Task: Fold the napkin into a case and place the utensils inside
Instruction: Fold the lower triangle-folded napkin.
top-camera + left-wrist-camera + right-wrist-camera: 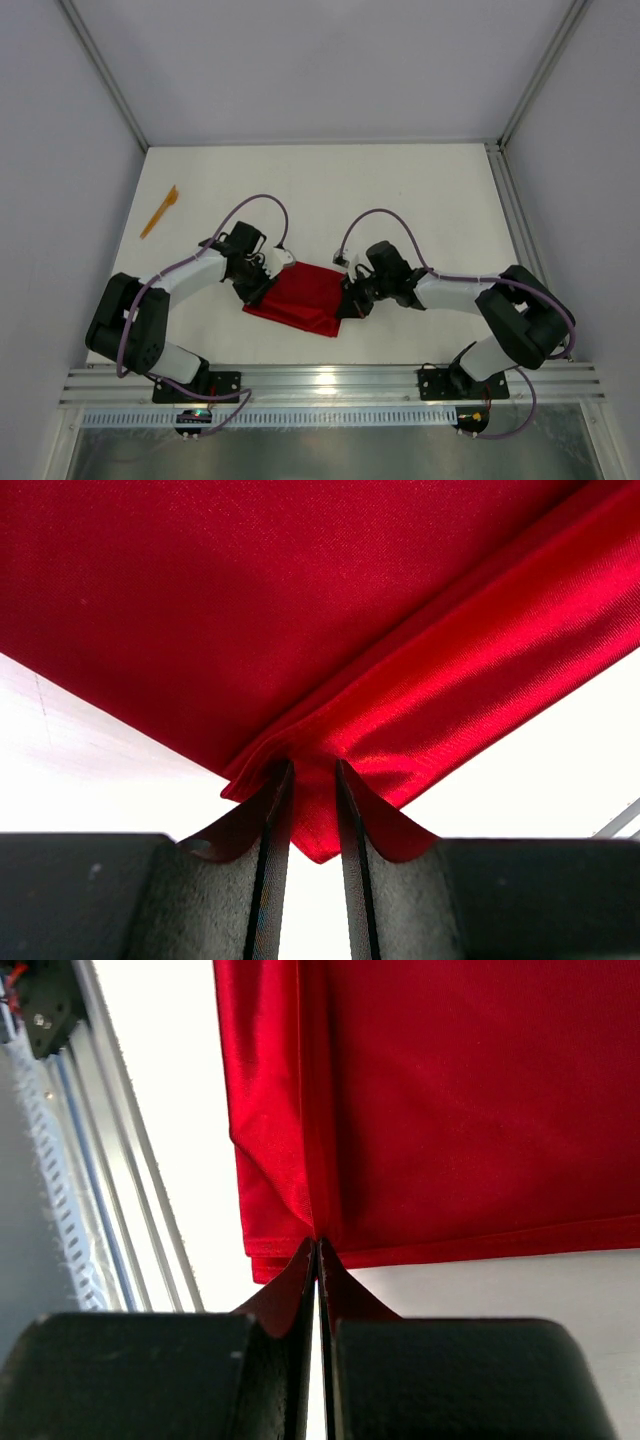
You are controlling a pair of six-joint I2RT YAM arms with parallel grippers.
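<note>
Top external view shows the napkin (300, 298) lying folded in a red, roughly rectangular shape on the white table (420, 200), between the two arms and close to the near edge. The left gripper (262, 283) is at the napkin's left end and the right gripper (346, 300) is at its right end. In the left wrist view, the jaws stand a little apart and a corner of the layered cloth sits between them, but they are not pinching the napkin there. In the right wrist view, the jaws are pressed together with no gap, and their tips meet the napkin's hem beside a fold line, nipping a thin bit of the edge. One orange utensil (160, 211) lies far off at the table's back left, well apart from the napkin.
</note>
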